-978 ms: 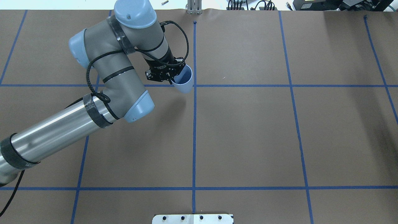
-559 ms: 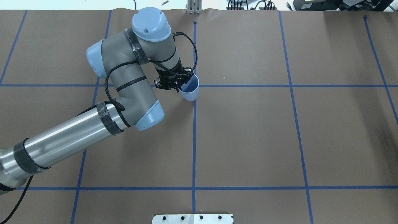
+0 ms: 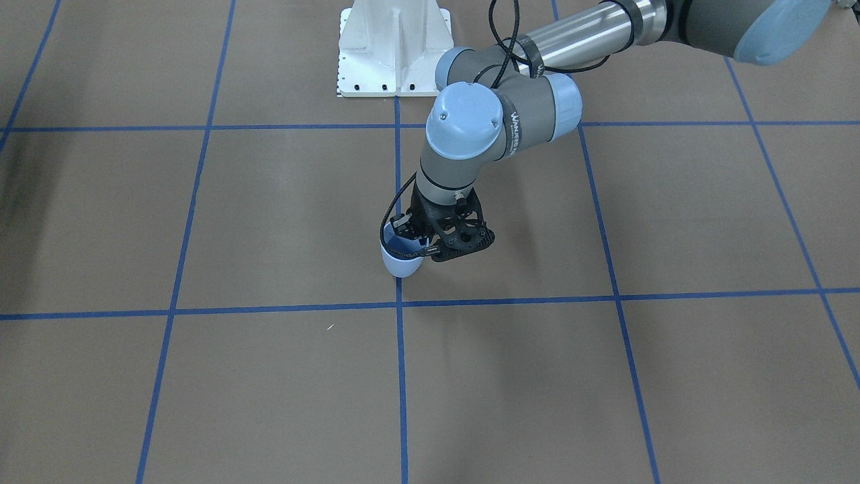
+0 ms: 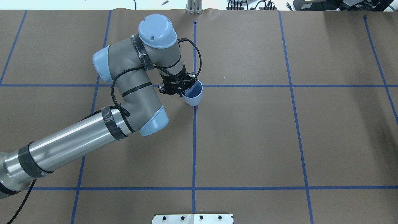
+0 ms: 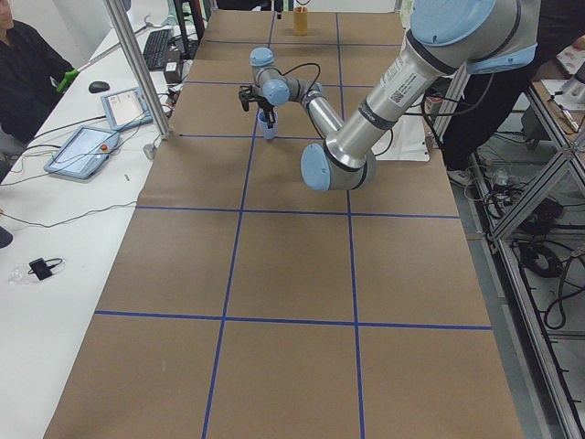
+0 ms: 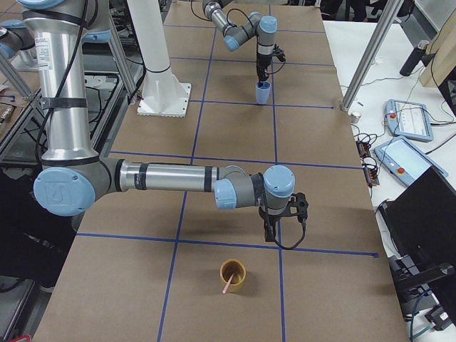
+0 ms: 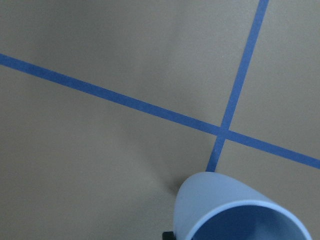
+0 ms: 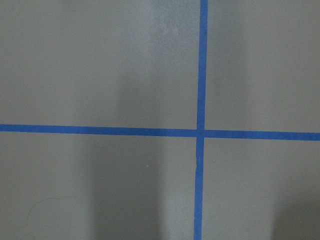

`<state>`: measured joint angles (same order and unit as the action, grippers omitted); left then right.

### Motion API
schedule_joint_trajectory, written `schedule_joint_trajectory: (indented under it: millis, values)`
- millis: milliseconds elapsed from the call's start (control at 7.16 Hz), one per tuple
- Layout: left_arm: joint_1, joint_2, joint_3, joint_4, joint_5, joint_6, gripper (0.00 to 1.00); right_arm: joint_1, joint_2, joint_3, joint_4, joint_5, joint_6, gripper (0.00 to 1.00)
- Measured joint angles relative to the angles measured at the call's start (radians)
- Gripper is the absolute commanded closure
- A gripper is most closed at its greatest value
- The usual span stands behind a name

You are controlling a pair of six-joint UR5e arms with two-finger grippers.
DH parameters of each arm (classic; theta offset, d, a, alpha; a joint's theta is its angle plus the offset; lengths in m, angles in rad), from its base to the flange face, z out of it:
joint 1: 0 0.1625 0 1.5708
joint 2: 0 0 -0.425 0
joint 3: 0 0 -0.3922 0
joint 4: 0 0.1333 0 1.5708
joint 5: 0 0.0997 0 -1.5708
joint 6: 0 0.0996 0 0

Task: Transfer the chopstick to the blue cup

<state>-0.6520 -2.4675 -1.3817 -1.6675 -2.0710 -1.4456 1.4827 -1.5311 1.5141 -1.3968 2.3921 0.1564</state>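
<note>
The blue cup (image 4: 194, 95) is light blue with a darker inside. My left gripper (image 4: 181, 91) is shut on its rim and holds it slightly tilted, low over a tape crossing; it also shows in the front view (image 3: 399, 261) and the left wrist view (image 7: 235, 210). I cannot tell if its base touches the table. The chopstick (image 6: 227, 285), a thin pale-pink stick, leans in a yellow-brown cup (image 6: 234, 269) far off at the robot's right end of the table. My right gripper (image 6: 273, 229) hangs just beyond that cup; I cannot tell if it is open or shut.
The table is covered in brown paper with a grid of blue tape lines (image 4: 194, 140). The white robot base (image 3: 393, 47) stands at the near edge. Operators' tablets (image 5: 87, 151) and a keyboard lie on a white side bench.
My left arm has carried the blue cup to the right and toward the robot, from beyond the cross tape line to just past it on the robot's side.
</note>
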Motion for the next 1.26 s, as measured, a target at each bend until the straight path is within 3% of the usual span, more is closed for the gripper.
schedule_joint_trajectory:
  millis: [140, 279, 838, 1257]
  values:
    - [0.007, 0.000, -0.001, 0.000, 0.006, 0.000, 0.42, 0.000, 0.001, 0.000, 0.000, 0.001, 0.000, 0.00]
    - [0.011, -0.001, -0.004, 0.000, 0.009, -0.001, 0.03, 0.000, 0.002, 0.000, -0.001, 0.002, 0.000, 0.00]
    - [-0.020, 0.031, -0.118, 0.012, 0.014, 0.008, 0.02, 0.002, -0.001, 0.000, 0.002, 0.000, -0.006, 0.00]
    - [-0.058, 0.157, -0.287, 0.015, 0.032, 0.059, 0.02, 0.071, -0.021, 0.000, -0.025, 0.001, -0.133, 0.00]
